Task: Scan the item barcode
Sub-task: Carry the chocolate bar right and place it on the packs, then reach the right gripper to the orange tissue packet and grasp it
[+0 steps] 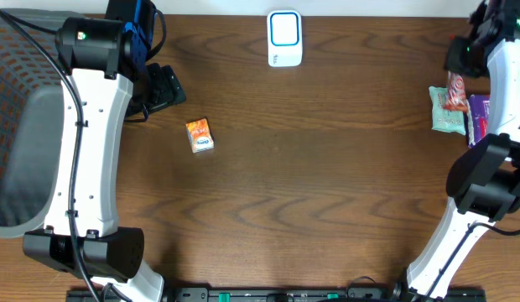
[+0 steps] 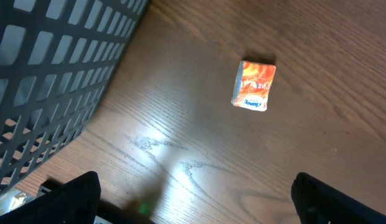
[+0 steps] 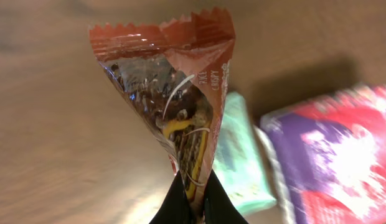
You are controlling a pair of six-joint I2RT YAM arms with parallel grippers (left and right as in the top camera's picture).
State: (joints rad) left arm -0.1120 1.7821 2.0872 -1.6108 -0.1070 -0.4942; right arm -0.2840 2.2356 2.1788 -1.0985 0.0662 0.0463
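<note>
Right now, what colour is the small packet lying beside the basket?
Mostly orange with a white end; the small flat packet shows best in the left wrist view.

The snack packet (image 3: 180,106) is red-brown, the carton (image 1: 200,135) orange.

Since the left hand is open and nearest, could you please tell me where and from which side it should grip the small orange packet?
Probably across its two long edges, coming straight down: the orange packet lies flat on the table, clear of the basket, so both edges are free for the open left hand.
</note>
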